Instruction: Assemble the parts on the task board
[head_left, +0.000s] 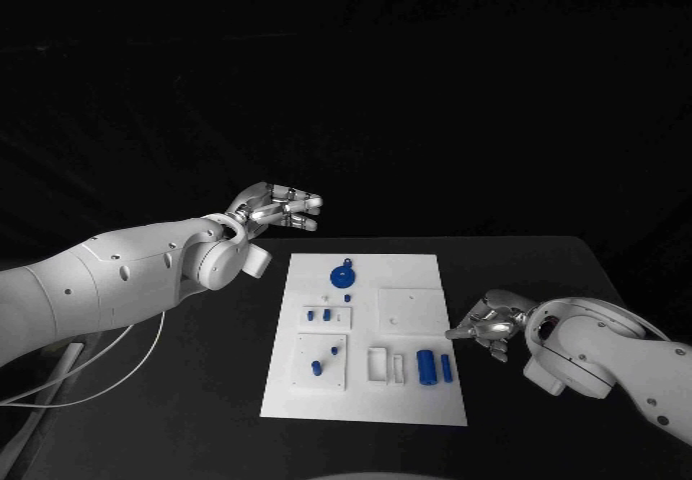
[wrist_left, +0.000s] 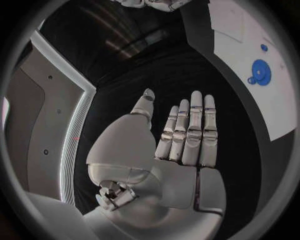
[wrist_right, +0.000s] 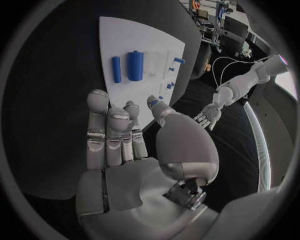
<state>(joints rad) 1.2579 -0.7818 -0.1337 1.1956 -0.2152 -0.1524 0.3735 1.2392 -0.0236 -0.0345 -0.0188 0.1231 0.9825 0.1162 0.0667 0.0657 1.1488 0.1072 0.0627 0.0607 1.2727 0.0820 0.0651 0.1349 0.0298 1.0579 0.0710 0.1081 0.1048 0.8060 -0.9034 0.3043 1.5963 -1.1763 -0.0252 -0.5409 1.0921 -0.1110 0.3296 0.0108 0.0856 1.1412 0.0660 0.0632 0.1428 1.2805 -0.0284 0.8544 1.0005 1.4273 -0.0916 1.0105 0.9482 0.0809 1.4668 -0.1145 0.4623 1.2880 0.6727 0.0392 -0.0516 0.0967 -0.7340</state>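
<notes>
Task board (head_left: 368, 400) mid-table (head_left: 173, 420), round disc part (head_left: 343, 276) at its far end, two cylinder parts (head_left: 427, 365) side by side near its front right, left hand (head_left: 274, 209) off far-left corner, right hand (head_left: 488, 325) beside right edge.

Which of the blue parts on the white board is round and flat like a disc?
The large blue disc part at the far end of the white task board. The other blue parts are small pegs or long cylinders nearer the robot.
</notes>
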